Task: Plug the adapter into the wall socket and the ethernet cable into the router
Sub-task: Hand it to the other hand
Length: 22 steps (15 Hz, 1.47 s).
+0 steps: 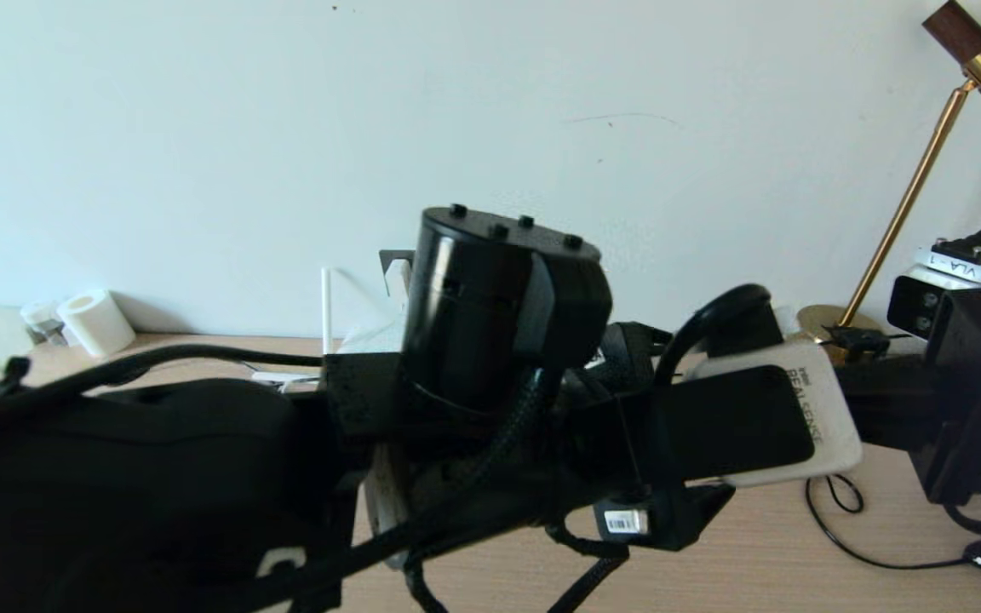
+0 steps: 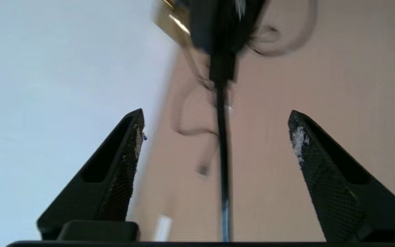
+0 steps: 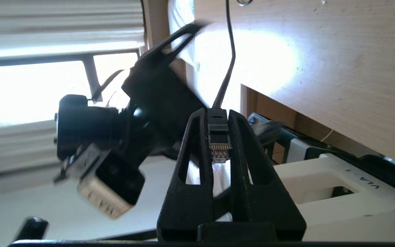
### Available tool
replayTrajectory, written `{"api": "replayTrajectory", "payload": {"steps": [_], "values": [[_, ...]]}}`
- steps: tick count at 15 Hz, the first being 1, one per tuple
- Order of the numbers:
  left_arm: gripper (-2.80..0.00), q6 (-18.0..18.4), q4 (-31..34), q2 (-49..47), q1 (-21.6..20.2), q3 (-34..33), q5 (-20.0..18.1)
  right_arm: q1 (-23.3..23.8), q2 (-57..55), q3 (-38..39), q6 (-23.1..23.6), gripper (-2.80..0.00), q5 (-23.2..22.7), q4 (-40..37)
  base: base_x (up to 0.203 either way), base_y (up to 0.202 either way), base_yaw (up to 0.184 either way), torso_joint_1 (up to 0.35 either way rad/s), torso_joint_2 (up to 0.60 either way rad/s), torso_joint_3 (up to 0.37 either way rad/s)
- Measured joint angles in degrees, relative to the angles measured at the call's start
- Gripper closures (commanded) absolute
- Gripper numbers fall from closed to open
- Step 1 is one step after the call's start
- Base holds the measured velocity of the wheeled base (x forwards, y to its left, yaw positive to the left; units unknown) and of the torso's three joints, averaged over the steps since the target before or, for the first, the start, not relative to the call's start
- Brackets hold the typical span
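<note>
Hiding most of the router behind the left arm; blurring a black cable; cropping the lamp at the frame's corner.

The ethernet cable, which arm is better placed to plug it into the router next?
Probably the left, taking the cable over from the right. The right gripper is shut on the ethernet cable at its plug, clear tip pointing back toward the palm. The left gripper is open and holds nothing; the cable only runs loose between its fingers.
</note>
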State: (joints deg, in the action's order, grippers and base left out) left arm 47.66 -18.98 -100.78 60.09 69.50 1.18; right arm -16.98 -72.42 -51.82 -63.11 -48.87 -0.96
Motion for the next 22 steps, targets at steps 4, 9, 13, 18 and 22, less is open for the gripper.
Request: {"api": "replayTrajectory", "payload": {"steps": [4,9,13,18,22], "values": [[-2.8,5.36,-6.99,4.35,0.0,-7.6,-0.23,1.5,-1.4,-1.76,-8.33,0.0,-4.25,-0.07,0.0,0.0,0.0,0.0,0.0,0.0],[-2.8,14.81,-15.28,10.64,0.0,-16.62,-2.58,3.15,-3.71,-5.55,-18.92,0.0,-12.21,-0.22,0.0,0.0,0.0,0.0,0.0,0.0],[-2.8,18.13,-17.53,12.22,-0.02,-18.02,-2.66,2.65,-4.99,-5.59,-19.04,0.0,-13.47,-1.15,0.0,0.0,0.0,0.0,0.0,0.0],[-2.8,18.59,-20.13,8.35,0.61,-14.02,-3.88,2.16,-5.09,-5.71,-20.07,0.0,-14.58,-1.24,0.0,0.0,0.0,0.0,0.0,0.0],[-2.8,18.62,-20.96,4.45,0.96,-11.13,-4.13,1.99,-4.25,-5.52,-20.09,0.0,-14.69,-1.21,0.0,0.0,0.0,0.0,0.0,0.0]]}}
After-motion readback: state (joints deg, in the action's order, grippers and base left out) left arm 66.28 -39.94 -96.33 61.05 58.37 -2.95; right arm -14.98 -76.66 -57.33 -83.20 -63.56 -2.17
